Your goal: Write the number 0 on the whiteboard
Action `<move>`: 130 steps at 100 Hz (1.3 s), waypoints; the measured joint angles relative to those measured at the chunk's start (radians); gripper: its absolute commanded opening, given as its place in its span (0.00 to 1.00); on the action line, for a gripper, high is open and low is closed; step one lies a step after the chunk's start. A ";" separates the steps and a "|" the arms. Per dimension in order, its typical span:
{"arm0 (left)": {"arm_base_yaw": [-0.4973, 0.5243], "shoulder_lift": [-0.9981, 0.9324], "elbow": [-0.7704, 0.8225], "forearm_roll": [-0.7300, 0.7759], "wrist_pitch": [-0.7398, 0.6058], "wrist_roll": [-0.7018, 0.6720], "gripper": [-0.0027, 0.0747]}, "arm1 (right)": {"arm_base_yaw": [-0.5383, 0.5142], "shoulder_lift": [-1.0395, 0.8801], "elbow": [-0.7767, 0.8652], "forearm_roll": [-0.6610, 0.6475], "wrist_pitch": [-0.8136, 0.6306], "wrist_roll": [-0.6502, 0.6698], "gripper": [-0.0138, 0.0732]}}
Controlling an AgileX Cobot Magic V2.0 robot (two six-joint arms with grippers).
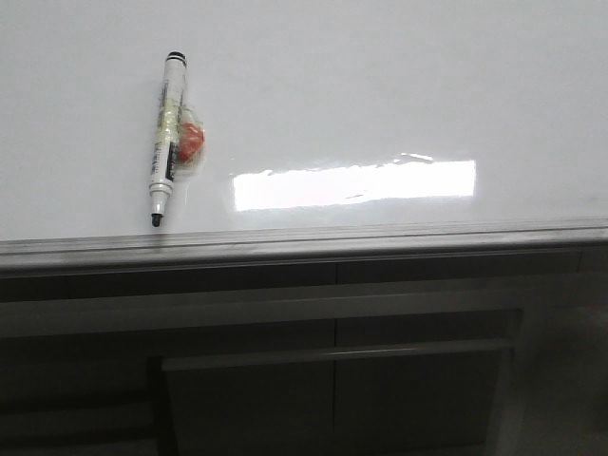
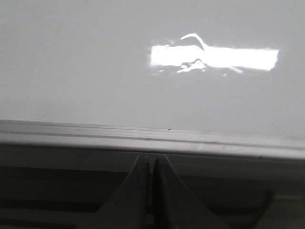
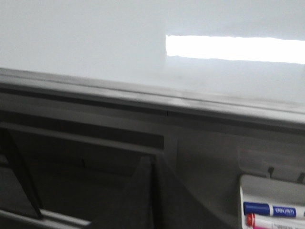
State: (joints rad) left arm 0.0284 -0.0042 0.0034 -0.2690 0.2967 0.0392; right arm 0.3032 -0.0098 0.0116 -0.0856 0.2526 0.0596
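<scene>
Marker (image 1: 166, 138), slim cylinder, lies on glossy flat whiteboard (image 1: 380, 85).

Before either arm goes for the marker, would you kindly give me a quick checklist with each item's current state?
1. Marker lies flat on the whiteboard, free to grasp: ok.
2. Marker cap off, tip exposed near the rim: ok.
3. Writing area free of marks, no 0 drawn yet: ok.
4. Left hand empty, fingers together: ok.
5. Right hand empty, fingers together: ok.
6. Orange item beside the marker, attached or loose: cannot tell.
</scene>
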 measured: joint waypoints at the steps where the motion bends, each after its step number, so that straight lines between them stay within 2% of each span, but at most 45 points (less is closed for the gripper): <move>1: 0.000 0.000 0.000 -0.022 -0.003 0.000 0.01 | 0.000 0.000 0.000 0.004 -0.008 0.000 0.08; 11: 0.000 0.000 0.000 -0.364 -0.038 0.000 0.01 | 0.000 0.000 0.000 0.061 -0.130 0.000 0.08; 21: 0.000 0.000 0.000 -0.587 -0.071 0.000 0.01 | 0.000 0.000 0.000 0.139 -0.211 0.000 0.08; 32: 0.000 0.000 0.000 -0.689 -0.095 0.000 0.01 | 0.000 0.000 0.000 0.237 -0.253 0.000 0.08; 48: -0.002 0.000 0.000 -0.724 -0.102 0.025 0.01 | 0.000 0.000 0.000 0.364 -0.361 0.000 0.08; 57: -0.002 0.000 -0.039 -0.684 -0.057 0.154 0.04 | 0.000 0.000 -0.011 0.384 -0.348 0.000 0.09; 67: -0.002 0.021 -0.161 -0.634 0.020 0.353 0.15 | 0.000 0.000 -0.074 0.388 -0.253 0.000 0.13; 82: -0.002 0.209 -0.382 -0.602 0.210 0.654 0.39 | 0.000 0.053 -0.194 0.342 -0.145 0.000 0.30; 94: -0.052 0.398 -0.524 -0.553 0.317 0.763 0.40 | 0.000 0.132 -0.248 0.297 -0.127 0.000 0.45; 101: -0.096 0.499 -0.589 -0.485 0.352 0.778 0.40 | 0.000 0.178 -0.259 0.284 -0.124 0.000 0.52; 109: -0.169 0.593 -0.664 -0.332 0.381 0.743 0.40 | 0.000 0.222 -0.263 0.278 -0.116 0.000 0.53; 123: -0.346 0.768 -0.811 0.067 0.492 0.511 0.40 | 0.000 0.266 -0.263 0.276 -0.098 0.000 0.53; 130: -0.437 0.846 -0.877 0.202 0.542 0.378 0.40 | 0.000 0.269 -0.263 0.276 -0.095 0.000 0.53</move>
State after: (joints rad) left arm -0.4090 0.8422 -0.8739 -0.0674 0.8390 0.4177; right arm 0.3032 0.2590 -0.2517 0.1904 0.1578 0.0596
